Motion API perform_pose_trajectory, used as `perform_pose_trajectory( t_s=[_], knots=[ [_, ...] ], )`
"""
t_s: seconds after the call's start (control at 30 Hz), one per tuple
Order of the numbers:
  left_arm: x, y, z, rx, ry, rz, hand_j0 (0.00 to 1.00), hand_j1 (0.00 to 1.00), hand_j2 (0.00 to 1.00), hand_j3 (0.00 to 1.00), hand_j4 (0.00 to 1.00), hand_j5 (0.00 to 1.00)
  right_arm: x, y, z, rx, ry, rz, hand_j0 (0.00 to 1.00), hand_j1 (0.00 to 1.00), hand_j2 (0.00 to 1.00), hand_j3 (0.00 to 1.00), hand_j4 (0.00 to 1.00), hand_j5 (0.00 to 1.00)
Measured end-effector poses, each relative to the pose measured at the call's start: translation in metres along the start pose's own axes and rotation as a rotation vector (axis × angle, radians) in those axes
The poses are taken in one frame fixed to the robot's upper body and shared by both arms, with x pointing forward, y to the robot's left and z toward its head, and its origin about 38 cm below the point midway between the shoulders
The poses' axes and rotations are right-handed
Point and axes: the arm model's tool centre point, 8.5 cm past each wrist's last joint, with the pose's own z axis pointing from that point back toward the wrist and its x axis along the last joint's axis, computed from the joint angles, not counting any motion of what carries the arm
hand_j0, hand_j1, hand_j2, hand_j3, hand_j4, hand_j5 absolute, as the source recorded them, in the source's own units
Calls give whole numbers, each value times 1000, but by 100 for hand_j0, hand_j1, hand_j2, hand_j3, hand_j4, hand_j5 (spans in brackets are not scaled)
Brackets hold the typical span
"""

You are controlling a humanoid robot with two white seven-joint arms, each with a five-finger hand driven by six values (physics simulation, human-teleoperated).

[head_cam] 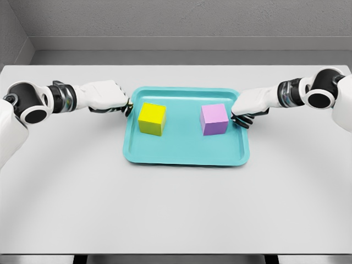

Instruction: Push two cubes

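Yellow cube (152, 118) and purple cube (214, 119) well apart on teal tray (184, 157), tray on grey desk (176, 209), left hand (105, 96) at tray's left rim, fingers clenched, empty, right hand (250, 104) beside purple cube, fingers curled, empty

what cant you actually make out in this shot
- Head view: fingertips of the left hand fold under the palm at the tray rim, so contact with the yellow cube is unclear.
- Head view: right hand fingers curl beneath the palm; touch on the purple cube can't be told.
- Far and outward cube faces are turned away.
- Both upper arms are cut off by the side edges.
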Motion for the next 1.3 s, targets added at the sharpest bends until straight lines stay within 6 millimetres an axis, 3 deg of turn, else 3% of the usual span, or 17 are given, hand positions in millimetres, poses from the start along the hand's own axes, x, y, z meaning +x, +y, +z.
perform_pose_trajectory(
  t_s=[0.43, 1.3],
  knots=[
    [5, 5, -2, 10, -11, -15, 46, 46, 46, 46, 46, 46, 7, -5, -9, -1, -18, 14, 12, 12, 12, 12, 12, 12],
    [8, -7, -12, -24, -21, 1, 46, 46, 46, 46, 46, 46, 20, -15, -21, -13, -53, 25, 12, 12, 12, 12, 12, 12]
  ],
)
